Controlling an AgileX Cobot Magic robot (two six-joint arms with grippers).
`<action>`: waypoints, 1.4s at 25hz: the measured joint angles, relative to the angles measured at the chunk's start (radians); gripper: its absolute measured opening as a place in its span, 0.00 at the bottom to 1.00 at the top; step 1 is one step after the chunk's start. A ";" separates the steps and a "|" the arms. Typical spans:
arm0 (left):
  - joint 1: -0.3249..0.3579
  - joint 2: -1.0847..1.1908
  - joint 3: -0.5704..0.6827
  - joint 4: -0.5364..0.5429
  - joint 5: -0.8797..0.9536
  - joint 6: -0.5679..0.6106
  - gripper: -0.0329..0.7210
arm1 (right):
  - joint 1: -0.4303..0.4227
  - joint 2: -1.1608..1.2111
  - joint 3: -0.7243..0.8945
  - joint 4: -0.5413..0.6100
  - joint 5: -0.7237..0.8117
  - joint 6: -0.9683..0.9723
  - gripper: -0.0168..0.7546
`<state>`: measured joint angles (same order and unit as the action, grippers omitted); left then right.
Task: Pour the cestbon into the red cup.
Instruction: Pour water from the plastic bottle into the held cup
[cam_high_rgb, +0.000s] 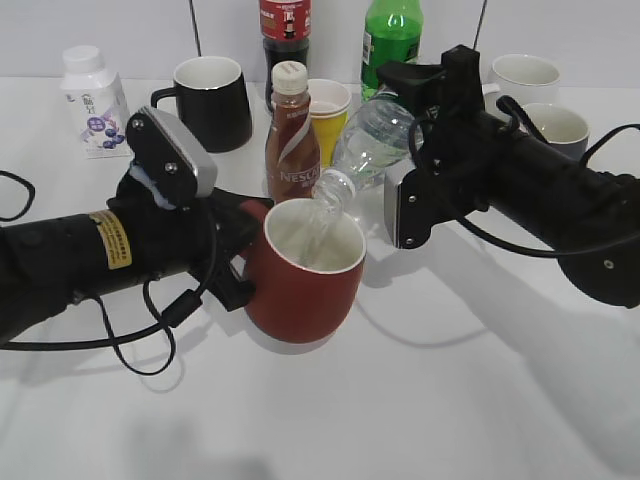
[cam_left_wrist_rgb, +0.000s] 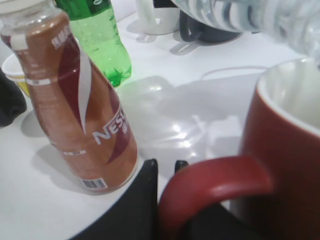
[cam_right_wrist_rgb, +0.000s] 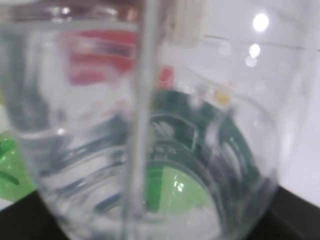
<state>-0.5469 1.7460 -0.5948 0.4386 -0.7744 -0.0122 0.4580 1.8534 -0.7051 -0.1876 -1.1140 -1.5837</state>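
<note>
Two grippers are engaged near the bench centre. Right gripper (cam_high_rgb: 415, 150) is clamped on the cestbon (cam_high_rgb: 368, 145), which is tilted with its open neck over the rim of the red cup (cam_high_rgb: 300, 290); water runs into the cup. Left gripper (cam_high_rgb: 245, 265) grips the cup handle (cam_left_wrist_rgb: 210, 185). Brown Nescafe bottle (cam_high_rgb: 292, 135) stands just behind the cup, toward the far edge.

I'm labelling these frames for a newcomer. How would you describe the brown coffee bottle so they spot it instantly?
Start at the red cup at the table's centre. Directly behind it stands the brown Nescafe bottle, upright with a cream cap. Unlike the tilted clear water bottle beside it, it is opaque brown with white lettering.
</note>
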 joint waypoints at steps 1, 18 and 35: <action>0.000 0.000 0.000 0.000 0.000 0.000 0.13 | 0.000 0.000 0.000 0.000 0.000 0.000 0.64; 0.000 0.000 0.000 -0.005 -0.009 0.001 0.13 | 0.000 0.000 0.000 0.001 -0.002 0.075 0.64; 0.000 0.000 0.002 -0.051 -0.095 0.004 0.13 | 0.000 0.000 0.000 -0.028 0.000 0.549 0.64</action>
<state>-0.5469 1.7460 -0.5925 0.3877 -0.8695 -0.0086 0.4580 1.8534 -0.7051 -0.2160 -1.1137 -1.0349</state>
